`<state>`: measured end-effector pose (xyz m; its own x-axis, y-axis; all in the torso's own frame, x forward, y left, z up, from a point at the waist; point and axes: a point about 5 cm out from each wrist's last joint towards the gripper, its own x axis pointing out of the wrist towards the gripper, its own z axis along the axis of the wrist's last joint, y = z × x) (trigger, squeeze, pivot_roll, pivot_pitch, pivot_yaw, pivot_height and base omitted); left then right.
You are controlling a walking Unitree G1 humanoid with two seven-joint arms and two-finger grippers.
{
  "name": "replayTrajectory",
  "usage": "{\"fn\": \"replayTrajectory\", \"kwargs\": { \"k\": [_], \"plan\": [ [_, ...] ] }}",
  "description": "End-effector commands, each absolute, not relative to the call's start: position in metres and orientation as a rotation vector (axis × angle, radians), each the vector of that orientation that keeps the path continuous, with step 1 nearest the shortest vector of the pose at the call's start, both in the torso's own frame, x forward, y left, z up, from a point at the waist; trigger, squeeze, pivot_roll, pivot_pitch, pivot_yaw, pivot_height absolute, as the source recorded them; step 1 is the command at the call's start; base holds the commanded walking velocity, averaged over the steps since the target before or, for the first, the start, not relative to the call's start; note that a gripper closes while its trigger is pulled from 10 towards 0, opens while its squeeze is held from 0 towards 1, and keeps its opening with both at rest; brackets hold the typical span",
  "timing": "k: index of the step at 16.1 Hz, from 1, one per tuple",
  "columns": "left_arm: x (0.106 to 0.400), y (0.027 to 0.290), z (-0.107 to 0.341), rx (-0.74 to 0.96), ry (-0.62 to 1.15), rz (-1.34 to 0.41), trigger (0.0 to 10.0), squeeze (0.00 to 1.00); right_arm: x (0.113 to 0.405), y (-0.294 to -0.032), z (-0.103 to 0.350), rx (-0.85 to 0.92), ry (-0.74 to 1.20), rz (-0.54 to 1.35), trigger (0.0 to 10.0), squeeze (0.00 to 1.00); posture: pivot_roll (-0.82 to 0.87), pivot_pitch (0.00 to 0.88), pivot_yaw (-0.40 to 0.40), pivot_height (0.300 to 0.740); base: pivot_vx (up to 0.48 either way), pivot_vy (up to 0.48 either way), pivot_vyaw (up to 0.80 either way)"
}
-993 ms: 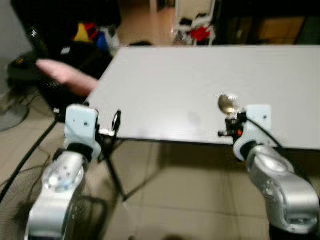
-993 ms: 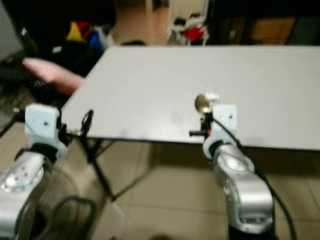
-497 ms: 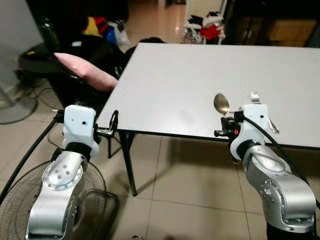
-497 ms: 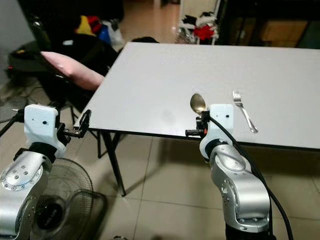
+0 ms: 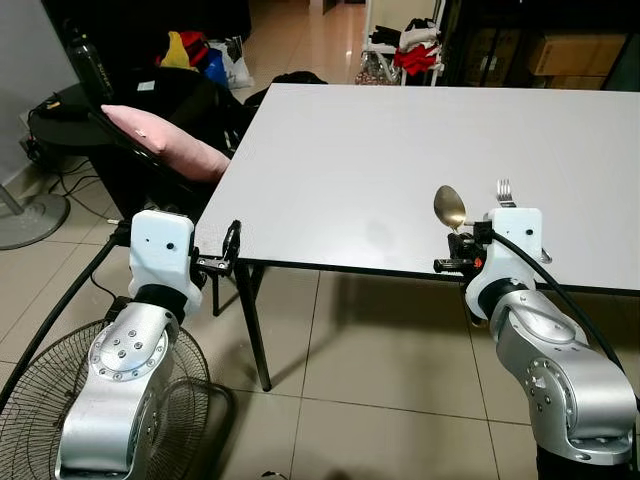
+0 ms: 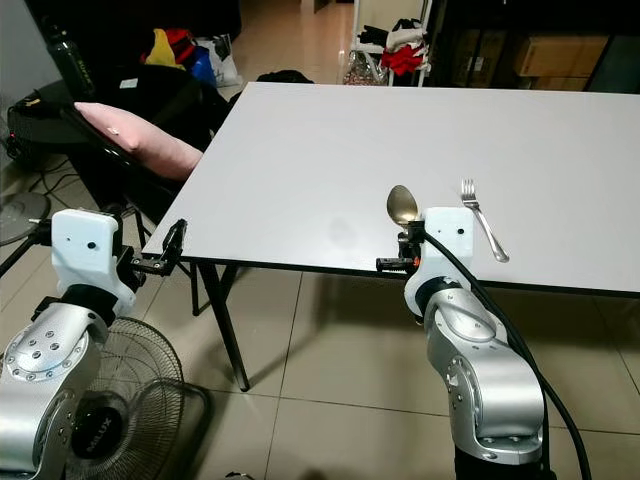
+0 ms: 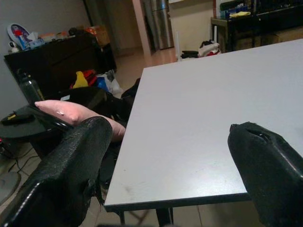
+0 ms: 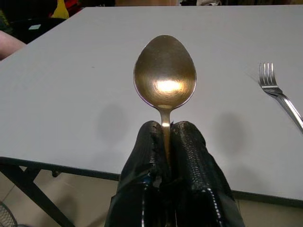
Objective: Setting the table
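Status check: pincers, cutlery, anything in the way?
Right pincer shut on gold metal spoon, bowl up, at table edge. Left pincer open. Silver fork lies on white table.

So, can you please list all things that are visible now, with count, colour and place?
Table: one, white, ahead of the robot.
Spoon: one, gold-coloured, held upright over the table's near edge.
Fork: one, silver, flat on the table, to the spoon's right.
Cushion: one, pink, on a dark seat left of the table.
Fan: one, dark wire guard, on the floor at lower left.
Left gripper: one, black fingers, open, holding nothing, off the table's near left corner.
Right gripper: one, black fingers, shut on the spoon's handle.
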<state>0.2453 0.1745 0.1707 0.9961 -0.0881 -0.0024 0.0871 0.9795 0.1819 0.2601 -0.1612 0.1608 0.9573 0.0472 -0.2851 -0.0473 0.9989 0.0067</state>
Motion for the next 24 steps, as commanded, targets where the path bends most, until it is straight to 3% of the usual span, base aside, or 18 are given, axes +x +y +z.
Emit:
{"fn": "replayTrajectory", "kwargs": {
  "k": [1, 24],
  "plan": [
    [0.245, 0.173, 0.172, 0.181, -0.008, -0.101, 10.0, 0.00, 0.261, -0.160, 0.163, 0.008, 0.286, 0.054, 10.0, 0.00, -0.17, 0.000, 0.063, 0.740, 0.000, 0.000, -0.77],
    [0.238, 0.175, 0.169, 0.171, 0.013, -0.104, 10.0, 0.00, 0.264, -0.136, 0.162, 0.009, 0.276, 0.218, 10.0, 0.00, -0.16, 0.000, 0.064, 0.740, 0.287, 0.000, -0.05]
  ]
}}
